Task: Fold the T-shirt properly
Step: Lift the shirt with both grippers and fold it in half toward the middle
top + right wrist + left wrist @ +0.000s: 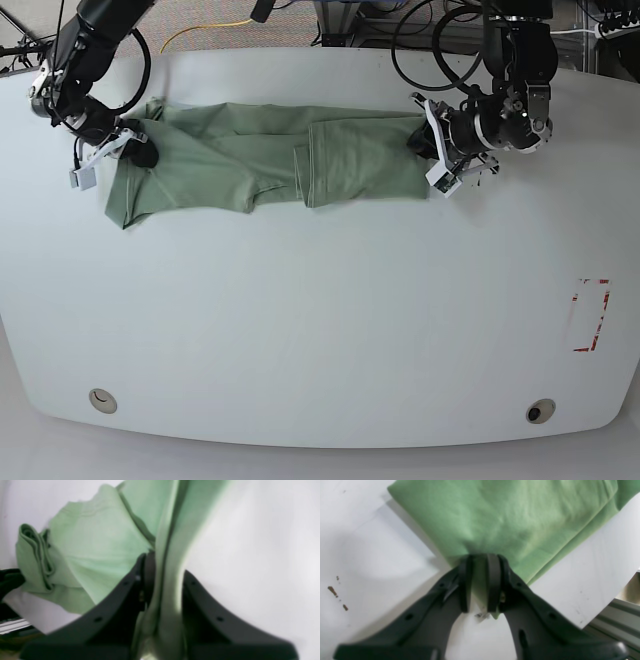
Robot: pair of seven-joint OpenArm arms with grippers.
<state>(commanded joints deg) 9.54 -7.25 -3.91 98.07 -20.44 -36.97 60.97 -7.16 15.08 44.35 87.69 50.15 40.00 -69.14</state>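
While each pincer grips, T-shirt [270, 155] lies stretched.

The pale sage-green knit T-shirt [260, 160] lies stretched sideways on the far half of the white table [320, 330]. The left gripper [424, 140] pinches its right end. The right gripper [135, 152] pinches its left end.

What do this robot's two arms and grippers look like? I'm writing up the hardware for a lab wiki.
Both arms are black with loose black cables looped alongside. The left gripper has matte black plastic fingers that curve inward, with small round holes and flat black pads. The right gripper has the same shape. In the base view, each wrist carries a small white block.
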